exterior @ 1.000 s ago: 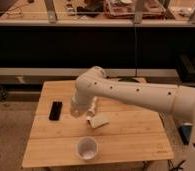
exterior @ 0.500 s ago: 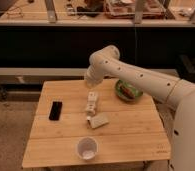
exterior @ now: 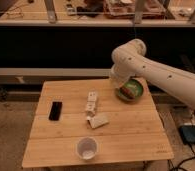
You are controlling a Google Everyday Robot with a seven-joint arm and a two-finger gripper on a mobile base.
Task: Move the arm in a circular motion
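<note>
The cream-white arm with small dark dots reaches in from the right. Its bulbous joint stands high above the table's back right part. From that joint a short segment drops toward the table. The gripper is at its lower end, high above the table, near the left rim of a green bowl in the picture, and is largely hidden by the arm.
The wooden table holds a black phone at the left, a white box and a white packet in the middle, and a white cup near the front edge. Dark shelving runs behind. A dark device lies on the floor at the right.
The arm has swung from over the table's left middle up and to the right. Its end now hangs high above the table. The tabletop items have not moved.
</note>
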